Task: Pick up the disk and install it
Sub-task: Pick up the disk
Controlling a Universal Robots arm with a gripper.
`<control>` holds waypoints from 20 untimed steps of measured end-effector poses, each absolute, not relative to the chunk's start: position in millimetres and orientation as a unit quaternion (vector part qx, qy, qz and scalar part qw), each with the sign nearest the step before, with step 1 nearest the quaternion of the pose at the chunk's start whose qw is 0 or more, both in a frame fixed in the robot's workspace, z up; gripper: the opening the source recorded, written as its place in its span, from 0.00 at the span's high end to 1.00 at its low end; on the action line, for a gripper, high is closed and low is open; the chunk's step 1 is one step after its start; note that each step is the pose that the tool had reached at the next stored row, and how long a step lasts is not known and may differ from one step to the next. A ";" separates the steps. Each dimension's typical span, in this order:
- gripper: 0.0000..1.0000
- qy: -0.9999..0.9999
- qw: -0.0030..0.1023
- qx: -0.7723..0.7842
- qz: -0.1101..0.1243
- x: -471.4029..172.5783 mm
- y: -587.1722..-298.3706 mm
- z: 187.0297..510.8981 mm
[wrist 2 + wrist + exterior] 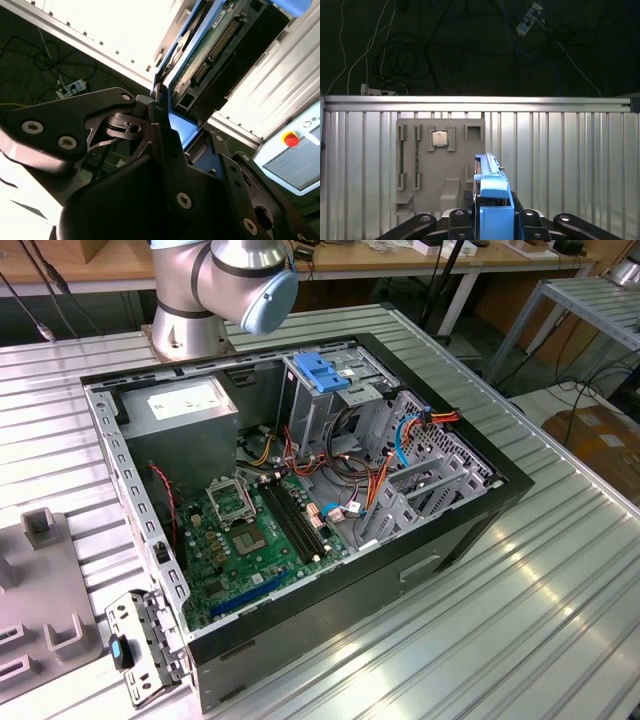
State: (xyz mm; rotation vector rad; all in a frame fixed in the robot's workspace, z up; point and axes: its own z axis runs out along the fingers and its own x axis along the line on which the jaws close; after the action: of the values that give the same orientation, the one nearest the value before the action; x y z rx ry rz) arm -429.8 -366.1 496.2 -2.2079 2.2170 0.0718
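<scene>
Pincer (493,212) tight on the disk (491,180)

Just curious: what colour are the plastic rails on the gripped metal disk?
Blue plastic rails, first wrist view.

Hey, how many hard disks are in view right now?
1. The disk is clamped between the jaws in both wrist views. Others may sit hidden inside the drive cage in the exterior view.

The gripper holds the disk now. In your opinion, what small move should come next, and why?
Probably carry the disk toward the drive cage inside the open computer case. In the first wrist view the gripper is shut on the disk, over the grey holder plate on the table. The pick therefore seems done, while the cage stands elsewhere, in the case.
</scene>
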 end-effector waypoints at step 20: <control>0.63 0.708 0.006 -0.705 0.023 -414.4 -366.1 496.1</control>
State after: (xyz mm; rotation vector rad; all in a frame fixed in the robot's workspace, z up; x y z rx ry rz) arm -414.4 -366.1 496.1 -2.2079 2.2170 0.0718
